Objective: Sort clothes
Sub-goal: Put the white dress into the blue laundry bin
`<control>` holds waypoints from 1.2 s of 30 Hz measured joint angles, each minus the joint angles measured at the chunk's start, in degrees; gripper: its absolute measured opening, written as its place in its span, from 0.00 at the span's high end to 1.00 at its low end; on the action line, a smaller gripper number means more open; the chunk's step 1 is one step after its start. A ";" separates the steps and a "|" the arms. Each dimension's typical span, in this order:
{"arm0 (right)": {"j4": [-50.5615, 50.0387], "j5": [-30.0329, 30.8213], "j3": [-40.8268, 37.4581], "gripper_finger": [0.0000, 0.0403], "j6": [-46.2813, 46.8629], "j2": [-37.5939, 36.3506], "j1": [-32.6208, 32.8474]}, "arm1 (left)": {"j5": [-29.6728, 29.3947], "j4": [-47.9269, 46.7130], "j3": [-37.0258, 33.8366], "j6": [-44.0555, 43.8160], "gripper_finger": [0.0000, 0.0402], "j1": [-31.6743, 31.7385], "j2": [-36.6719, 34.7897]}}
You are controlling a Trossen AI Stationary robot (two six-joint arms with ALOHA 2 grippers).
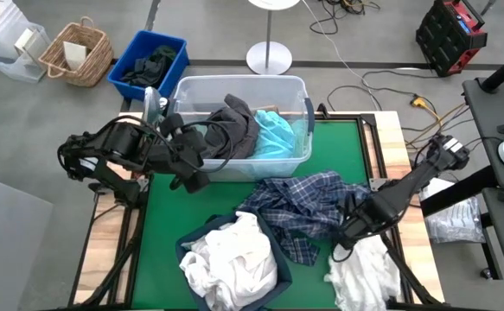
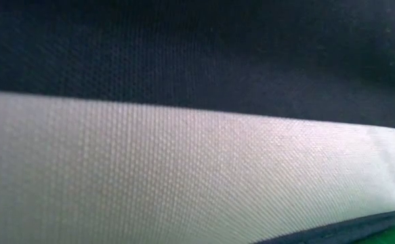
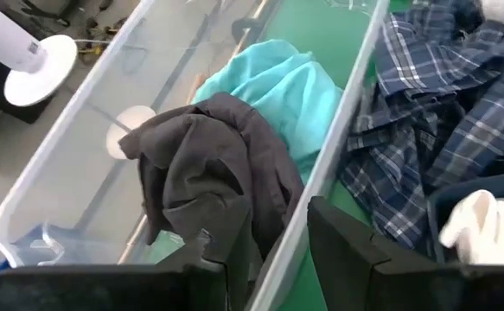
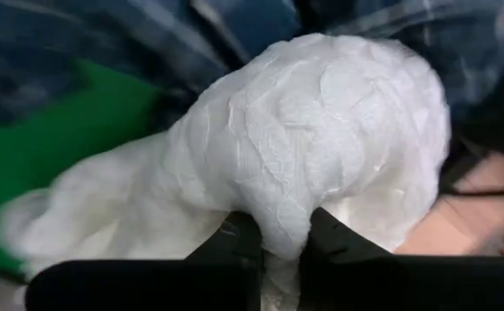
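1. Nearest edge: a white pile (image 1: 230, 259) is heaped in the navy bin (image 1: 273, 238); the low view is blocked by fabric close up, so nothing else can be read there.
2. Near right: the right gripper (image 4: 273, 238) is closed on a fold of a white garment (image 4: 321, 130), fingers almost together w/ cloth pinched between. The rest of that garment (image 1: 364, 268) lies at the table's front-right corner, partly over the edge.
3. Middle: the plaid shirt (image 1: 308, 207) is spread on the green mat (image 1: 165, 216), touching the bin and the right arm.
4. Left gripper (image 3: 269, 229) hovers well above the tub's near wall, fingers part open; nothing is held. The grey garment (image 3: 208, 164) is lower down, in the tub.
5. Far: the clear tub (image 1: 234, 85) holds grey and the teal garment (image 1: 277, 134).
6. Risks, as judged:
   - Thin pinch on white: slip is likely if lifted fast.
   - Plaid may be dragged along, since it lies close to the right arm.
   - White hanging over the edge may fall off if released early.
   - Tub may be shoved or tipped if the left fingers close on the rim, not cloth.
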 joint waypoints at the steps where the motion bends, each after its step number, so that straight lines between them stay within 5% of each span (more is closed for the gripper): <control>1: 0.07 1.63 1.53 0.95 0.00 -0.39 0.40 | -0.73 0.00 -0.02 0.00 0.76 0.00 0.00; 17: 2.23 26.91 20.39 0.95 -8.22 -2.38 5.08 | -2.64 0.00 -0.02 -0.20 0.76 0.02 0.00; 36: 33.47 42.25 22.48 0.95 -41.53 -4.67 4.89 | -2.63 2.22 -0.02 -0.44 0.76 0.00 0.00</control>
